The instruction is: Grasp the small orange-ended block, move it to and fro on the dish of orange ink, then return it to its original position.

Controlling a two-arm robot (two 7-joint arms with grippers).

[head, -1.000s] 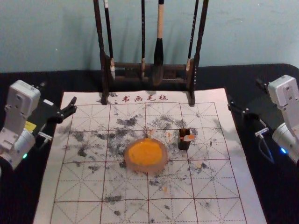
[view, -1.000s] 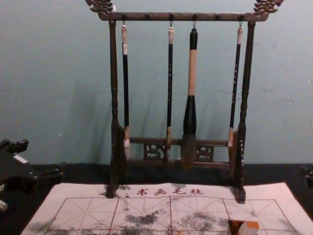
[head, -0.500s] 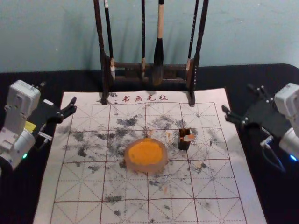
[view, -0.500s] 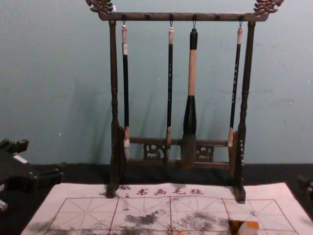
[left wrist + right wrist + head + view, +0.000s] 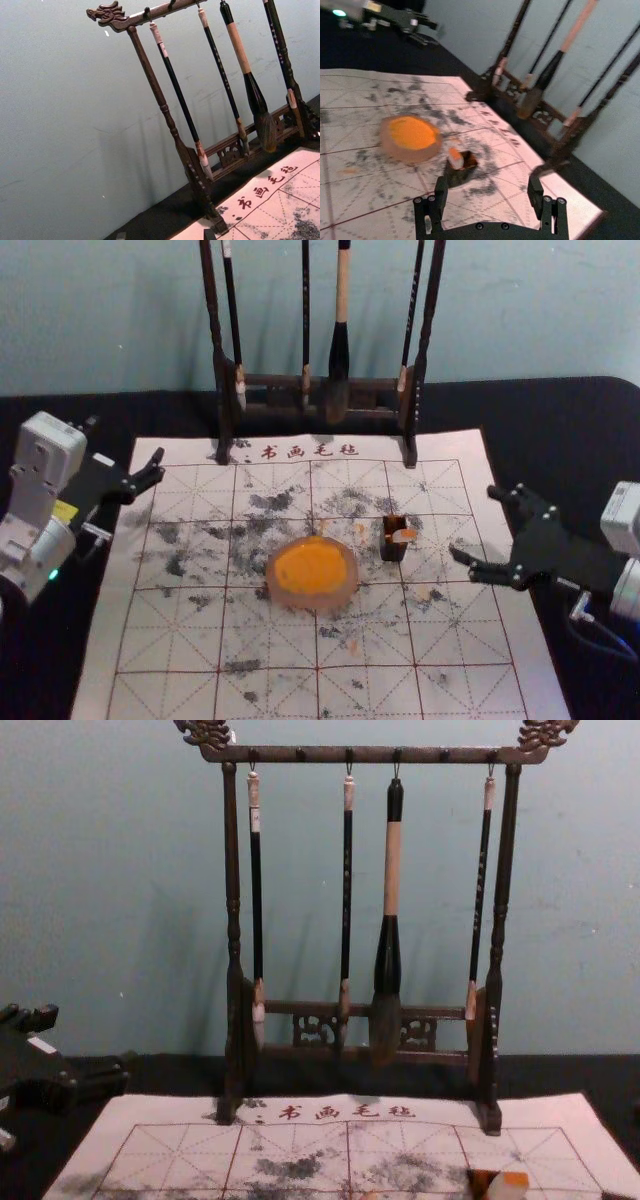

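1. Right end effector (image 5: 475, 522) has come in over the paper mat (image 5: 270, 700) since the earlier head view, where its fingertips were at the mat's edge; it is released, fingers spread wide, holding nothing.
2. Orange-ended block (image 5: 404, 537) leans at the mouth of a dark holder (image 5: 394, 552), near the right end effector's fingertips but apart from them, towards the robot's left. Neither has shifted.
3. Dish of orange ink (image 5: 349, 595) lies farther from that end effector, beyond the holder and slightly nearer the robot; it has not moved either.
4. Left end effector (image 5: 125, 438) stays parked at the mat's other side, also released and without a load.
5. Brush rack (image 5: 225, 400), farther from the robot than both end effectors, stands unchanged, its brushes hanging; the head view cuts off its top.
6. Lower end of the block is hidden, so how deep it sits in the holder I cannot tell; the chest view's bottom edge cuts off the holder.
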